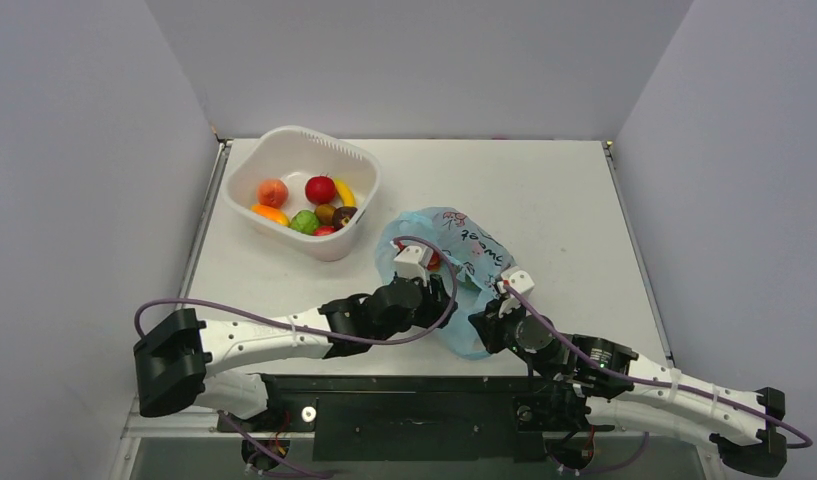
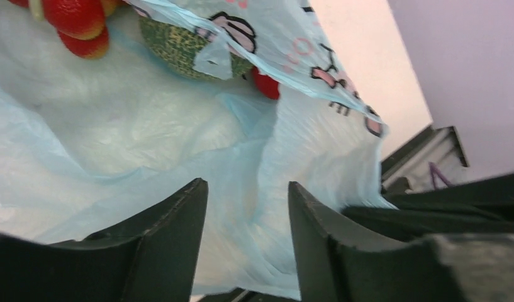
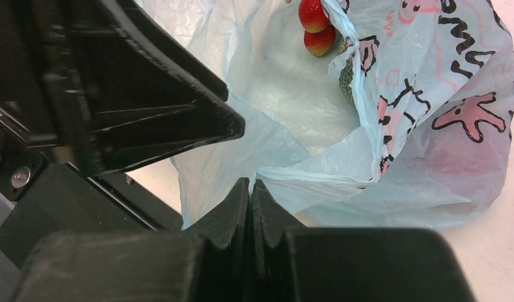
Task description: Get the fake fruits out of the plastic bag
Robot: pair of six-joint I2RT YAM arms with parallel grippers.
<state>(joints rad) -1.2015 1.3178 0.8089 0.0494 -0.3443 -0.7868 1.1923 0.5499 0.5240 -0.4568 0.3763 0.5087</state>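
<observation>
The counter [image 1: 554, 190] has the plastic bag [image 1: 454, 250] lying on it, mouth open. The right tool [image 3: 250, 184] is pinched tight on the bag's near rim, and the left tool [image 2: 248, 189] is at the bag's mouth, about half open, gripping nothing. The green gourd [image 2: 178, 53] and red-orange balls [image 2: 78, 22] sit deep inside the bag.

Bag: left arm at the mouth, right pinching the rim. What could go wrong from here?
1. The left gripper is open over loose film of the bag, the red fruits farther in; closing here would likely catch film, not fruit.
2. The right gripper is shut on a thin fold of the rim; a tug could slip or tear it.
3. The green gourd sits partly under a flap, so a clean grasp looks hard.
</observation>
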